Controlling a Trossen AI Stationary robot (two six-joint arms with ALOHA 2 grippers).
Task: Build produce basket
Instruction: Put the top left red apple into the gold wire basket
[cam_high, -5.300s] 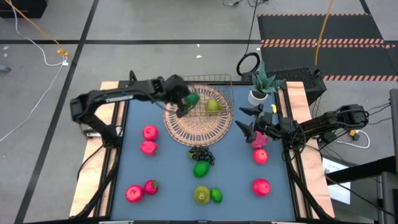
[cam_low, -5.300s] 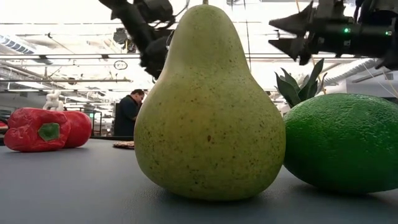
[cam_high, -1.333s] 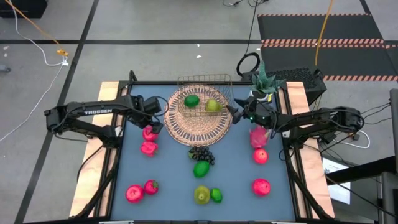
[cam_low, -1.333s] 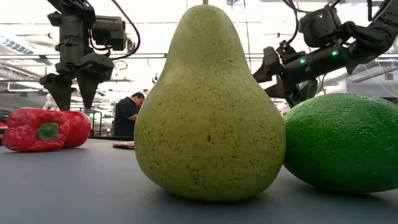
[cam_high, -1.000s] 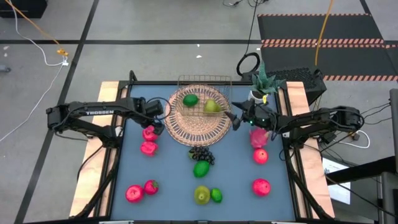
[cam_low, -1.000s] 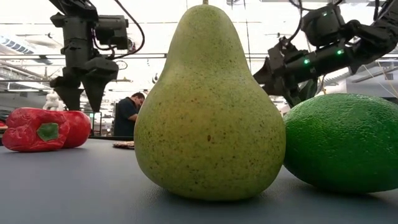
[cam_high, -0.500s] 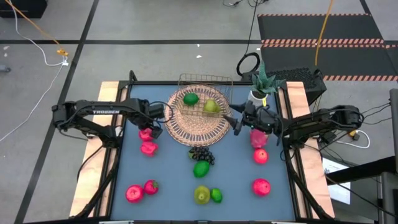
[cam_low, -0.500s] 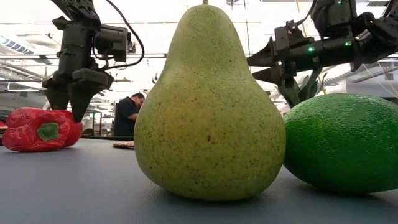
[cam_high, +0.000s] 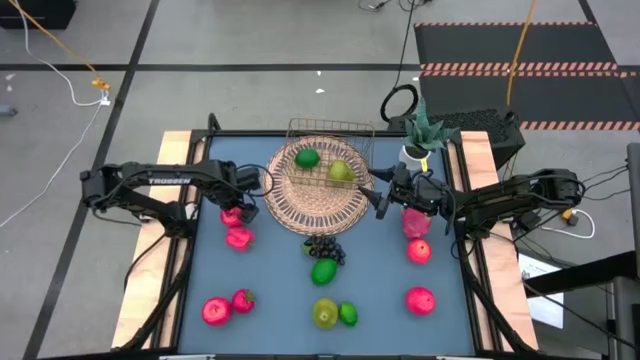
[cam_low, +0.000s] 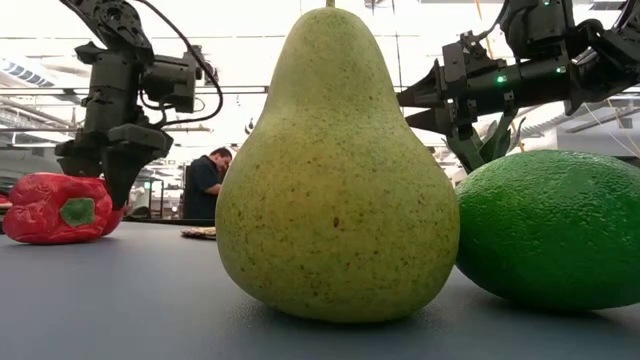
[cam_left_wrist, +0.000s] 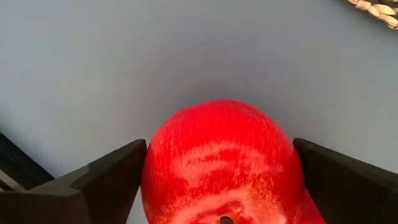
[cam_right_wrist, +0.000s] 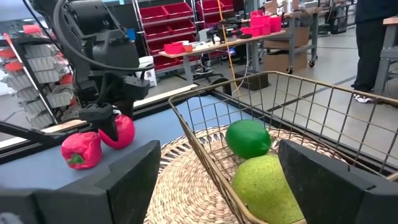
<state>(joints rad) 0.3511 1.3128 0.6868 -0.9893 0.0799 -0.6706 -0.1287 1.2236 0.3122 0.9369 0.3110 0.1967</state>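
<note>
Left gripper (cam_left_wrist: 217, 180) | spread wide around red apple (cam_left_wrist: 221, 155) (contact unclear) | right gripper (cam_high: 381, 201) open beside basket (cam_high: 300, 205)

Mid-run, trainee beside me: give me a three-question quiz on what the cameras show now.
1. True or false: the left gripper has its jaws either side of a red apple.
2. How many fruits lie in the basket?
3. The right gripper is: A) open and empty beside the basket, B) holding the grape bunch, C) over the pear.

Key: 1 true; 2 two; 3 A.
</note>
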